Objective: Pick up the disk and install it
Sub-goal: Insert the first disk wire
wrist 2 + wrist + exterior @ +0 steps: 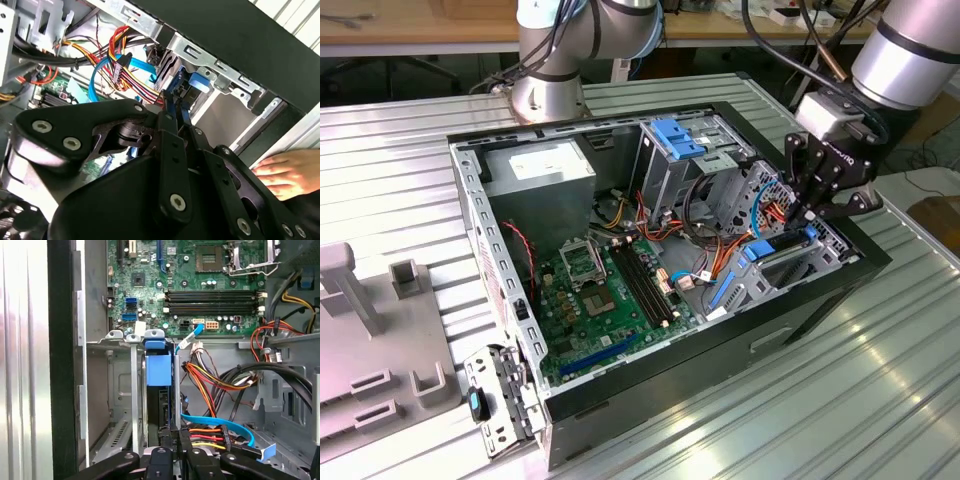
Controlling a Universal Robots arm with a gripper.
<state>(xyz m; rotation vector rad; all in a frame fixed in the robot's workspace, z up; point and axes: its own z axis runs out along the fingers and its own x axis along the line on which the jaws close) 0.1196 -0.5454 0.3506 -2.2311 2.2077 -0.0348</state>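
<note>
one disk (159, 367) is in play, standing on edge in the drive bay at about 3 o'clock of the open computer case (620, 405) in the exterior view, its blue rail showing between the bay's metal walls. the gripper (813, 215) hangs right over that bay. in the second wrist view its fingers (167, 107) sit close together and seem to pinch the disk's thin blue edge, though the contact itself is partly hidden.

to do this step well, i'd judge the disk should stay square to the bay guides, go down straight without tilting, and keep clear of the bundle of coloured wires (210, 385) and the flat blue cable (220, 425) just beside the slot.

counted: one disk, one gripper, one case on the ribbed bench (880, 380), one motherboard (590, 300) with what look like four long memory slots (215, 297), and one person's hand (285, 170) resting outside the case wall.
</note>
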